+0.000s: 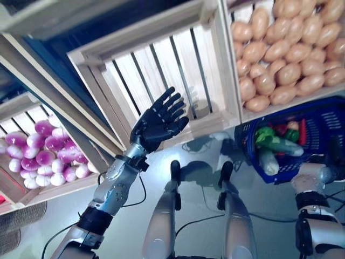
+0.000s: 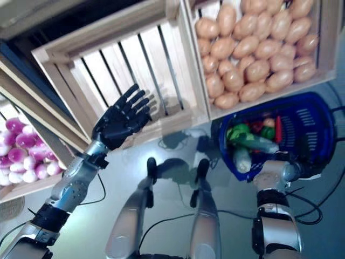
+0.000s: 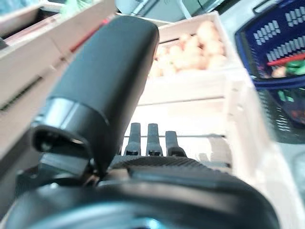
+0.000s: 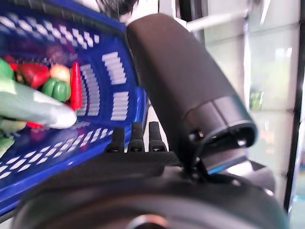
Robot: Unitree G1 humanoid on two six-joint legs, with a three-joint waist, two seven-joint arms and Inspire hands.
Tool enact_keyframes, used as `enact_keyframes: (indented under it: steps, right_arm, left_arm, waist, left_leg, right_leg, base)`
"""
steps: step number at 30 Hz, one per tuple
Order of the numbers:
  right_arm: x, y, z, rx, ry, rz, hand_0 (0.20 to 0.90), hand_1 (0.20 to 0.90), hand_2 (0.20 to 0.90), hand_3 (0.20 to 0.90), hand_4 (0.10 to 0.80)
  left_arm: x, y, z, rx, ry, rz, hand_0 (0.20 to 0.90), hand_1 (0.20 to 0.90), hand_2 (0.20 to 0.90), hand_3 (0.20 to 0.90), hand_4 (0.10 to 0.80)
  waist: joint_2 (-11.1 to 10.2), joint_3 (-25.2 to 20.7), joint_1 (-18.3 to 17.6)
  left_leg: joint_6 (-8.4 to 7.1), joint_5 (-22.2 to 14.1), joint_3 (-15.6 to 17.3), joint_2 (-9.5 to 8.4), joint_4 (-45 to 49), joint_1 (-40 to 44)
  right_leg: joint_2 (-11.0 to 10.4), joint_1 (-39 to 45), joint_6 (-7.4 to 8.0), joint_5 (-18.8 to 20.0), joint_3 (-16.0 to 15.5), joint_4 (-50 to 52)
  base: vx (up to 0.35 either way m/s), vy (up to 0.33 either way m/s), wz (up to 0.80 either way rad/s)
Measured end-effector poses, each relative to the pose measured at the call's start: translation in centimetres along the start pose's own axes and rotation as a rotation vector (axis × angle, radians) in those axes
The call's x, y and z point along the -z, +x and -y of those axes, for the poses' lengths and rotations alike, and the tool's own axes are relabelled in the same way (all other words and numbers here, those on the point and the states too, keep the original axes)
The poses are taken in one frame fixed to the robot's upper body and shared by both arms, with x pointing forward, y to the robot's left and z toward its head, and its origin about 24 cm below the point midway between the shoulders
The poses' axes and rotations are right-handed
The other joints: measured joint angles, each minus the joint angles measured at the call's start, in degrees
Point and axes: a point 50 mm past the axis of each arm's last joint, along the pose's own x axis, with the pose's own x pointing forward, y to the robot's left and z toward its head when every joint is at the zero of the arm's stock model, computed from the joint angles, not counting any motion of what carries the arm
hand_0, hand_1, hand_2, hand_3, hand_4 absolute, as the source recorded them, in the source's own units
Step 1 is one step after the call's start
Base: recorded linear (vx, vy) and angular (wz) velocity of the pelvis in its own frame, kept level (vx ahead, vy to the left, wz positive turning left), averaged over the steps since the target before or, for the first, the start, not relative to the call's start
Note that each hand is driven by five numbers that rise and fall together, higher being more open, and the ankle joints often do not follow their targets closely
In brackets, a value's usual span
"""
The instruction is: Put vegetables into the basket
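My left hand (image 1: 156,124) is raised with its fingers spread, open and holding nothing, in front of an empty slatted wooden crate (image 1: 161,70). The blue plastic basket (image 1: 323,127) stands at the right, below a crate of potatoes (image 1: 285,54). In the basket lie a green pepper (image 4: 55,88), a red chili (image 4: 76,86), a pale long vegetable (image 4: 33,107) and other greens (image 1: 267,135). My right hand (image 4: 143,171) is moving above the basket's rim, fingers straight and thumb raised; in the eye views it shows at the basket's near edge.
A crate of purple-and-white turnips (image 1: 43,151) stands at the far left. The crates sit side by side on a tilted wooden display shelf (image 1: 64,108), with glossy floor below.
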Motion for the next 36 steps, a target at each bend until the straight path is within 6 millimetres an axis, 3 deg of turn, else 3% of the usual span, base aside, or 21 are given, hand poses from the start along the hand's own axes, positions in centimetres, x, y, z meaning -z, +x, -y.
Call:
enact_keyframes:
  steps: [3, 8, 13, 18, 20, 25, 27, 30, 33, 36]
  right_arm:
    - [0.4, -0.9, 0.7, -0.103, -0.075, 0.001, 0.900, 0.900, 0.900, 0.900, 0.800]
    - [1.8, -2.6, 3.0, -0.289, -0.304, -0.011, 0.900, 0.900, 0.900, 0.900, 0.800]
    - [4.7, -4.9, 5.3, -0.487, -0.538, -0.110, 0.900, 0.900, 0.900, 0.900, 0.800]
    - [8.5, -8.0, 7.4, -0.751, -0.857, -0.275, 0.900, 0.900, 0.900, 0.900, 0.800]
    - [9.6, -9.0, 9.3, -0.797, -0.940, -0.363, 0.900, 0.900, 0.900, 0.900, 0.800]
    - [11.9, -9.8, 16.8, -0.774, -1.209, -0.652, 0.900, 0.900, 0.900, 0.900, 0.800]
    - [11.9, -10.2, 20.2, -0.737, -1.325, -0.771, 0.900, 0.900, 0.900, 0.900, 0.800]
    - [11.2, -10.8, 24.9, -0.630, -1.442, -0.946, 0.900, 0.900, 0.900, 0.900, 0.800]
    - [10.7, -11.5, 27.7, -0.506, -1.481, -1.056, 0.900, 0.900, 0.900, 0.900, 0.800]
    - [10.8, -11.6, 27.7, -0.478, -1.473, -1.073, 0.900, 0.900, 0.900, 0.900, 0.800]
  left_arm:
    - [0.5, -0.6, -0.5, -0.038, -0.023, -0.019, 0.900, 0.900, 0.900, 0.900, 0.800]
    - [2.5, -3.8, -2.5, -0.177, -0.008, -0.122, 0.900, 0.900, 0.900, 0.900, 0.800]
    - [4.8, -6.1, -4.6, -0.313, 0.084, -0.266, 0.900, 0.900, 0.900, 0.900, 0.800]
    - [8.3, -8.9, -6.5, -0.424, 0.167, -0.459, 0.900, 0.900, 0.900, 0.900, 0.800]
    - [9.7, -10.3, -6.8, -0.457, 0.154, -0.517, 0.900, 0.900, 0.900, 0.900, 0.800]
    - [14.8, -15.6, -7.9, -0.536, 0.190, -0.822, 0.900, 0.900, 0.900, 0.900, 0.800]
    - [16.6, -18.3, -8.1, -0.596, 0.163, -0.946, 0.900, 0.900, 0.900, 0.900, 0.800]
    - [17.4, -19.8, -7.9, -0.636, 0.139, -0.974, 0.900, 0.900, 0.900, 0.900, 0.800]
    - [18.1, -21.1, -8.0, -0.653, 0.177, -1.033, 0.900, 0.900, 0.900, 0.900, 0.800]
    - [18.5, -21.3, -7.8, -0.648, 0.204, -1.062, 0.900, 0.900, 0.900, 0.900, 0.800]
  waist:
    - [-0.45, -0.38, -0.19]
    - [-3.20, -3.06, -0.87]
    - [-5.37, -8.15, -1.47]
    - [-4.93, -14.18, -1.74]
    - [-4.77, -16.86, -1.69]
    - [-4.41, -21.47, -1.69]
    - [-4.33, -23.02, -1.73]
    - [-4.04, -24.55, -1.56]
    - [-3.68, -25.32, -1.87]
    - [-3.39, -26.27, -1.85]
  left_leg:
    - [-0.15, 0.27, 0.01, 0.24, -2.93, 5.35]
    - [-0.51, 0.53, 0.29, 0.78, -7.66, 12.92]
    - [-0.71, 0.50, 0.84, 0.93, -10.27, 17.40]
    - [-0.75, -0.48, 1.52, 1.02, -10.30, 20.60]
    - [-0.75, -0.49, 1.58, 1.01, -10.31, 20.69]
    - [-0.67, -0.88, 1.66, 1.12, -10.69, 21.68]
    - [-0.65, -0.90, 1.67, 1.17, -10.70, 21.68]
    - [-0.35, -0.68, 1.53, 1.21, -10.70, 21.70]
    - [-0.27, -0.77, 1.59, 1.31, -10.70, 22.44]
    - [-0.29, -0.76, 1.60, 1.40, -10.71, 22.66]
  right_leg:
    - [0.51, 5.44, 0.23, 0.16, -0.55, -2.95]
    - [1.71, 13.36, 0.47, 1.04, -1.02, -8.84]
    - [2.34, 18.33, 0.78, 1.27, -1.27, -12.69]
    - [2.39, 21.10, 0.85, 0.87, -1.36, -12.80]
    - [2.40, 21.20, 0.85, 0.86, -1.30, -12.82]
    - [2.12, 22.19, 1.04, 0.49, -1.31, -13.01]
    - [1.97, 22.17, 0.98, 0.46, -1.31, -13.02]
    - [2.00, 22.29, 0.96, 0.45, -1.44, -13.02]
    - [2.09, 22.95, 1.07, 0.52, -1.46, -13.03]
    - [2.15, 23.14, 0.97, 0.43, -1.44, -13.03]
  base:
    - [0.160, 0.122, 0.00]
    - [0.109, 0.077, -0.04]
    - [0.085, 0.045, -0.02]
    - [0.059, 0.034, -0.08]
    - [0.000, 0.000, 0.00]
    - [0.014, 0.027, -0.01]
    - [0.001, 0.011, -0.02]
    - [0.016, 0.009, 0.01]
    - [0.055, 0.016, -0.03]
    - [0.051, 0.022, 0.01]
